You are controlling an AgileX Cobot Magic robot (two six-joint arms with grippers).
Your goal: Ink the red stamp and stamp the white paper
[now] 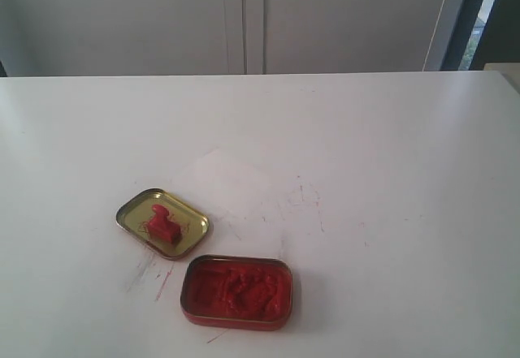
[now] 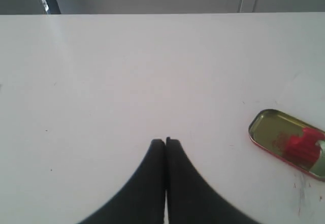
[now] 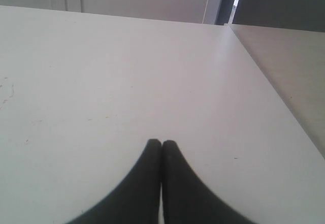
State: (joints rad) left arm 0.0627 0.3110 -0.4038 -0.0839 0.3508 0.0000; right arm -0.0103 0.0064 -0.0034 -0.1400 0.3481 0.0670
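Note:
The red stamp (image 1: 163, 222) stands inside a gold tin lid (image 1: 138, 212) at the front left of the table, knob up. In the left wrist view the red stamp (image 2: 300, 148) shows in the same lid (image 2: 269, 127), off to one side of my left gripper (image 2: 165, 140). That gripper is shut with nothing in it, over bare table. The white paper (image 1: 234, 181) is a faint sheet just behind the lid. My right gripper (image 3: 161, 142) is shut and empty above bare table. Neither gripper appears in the exterior view.
A red tin of lumpy red ink paste (image 1: 236, 291) lies open near the front edge, right of the lid. Faint red and grey pen marks (image 1: 302, 196) streak the white table (image 1: 390, 147). In the right wrist view the table's edge (image 3: 269, 82) runs close by.

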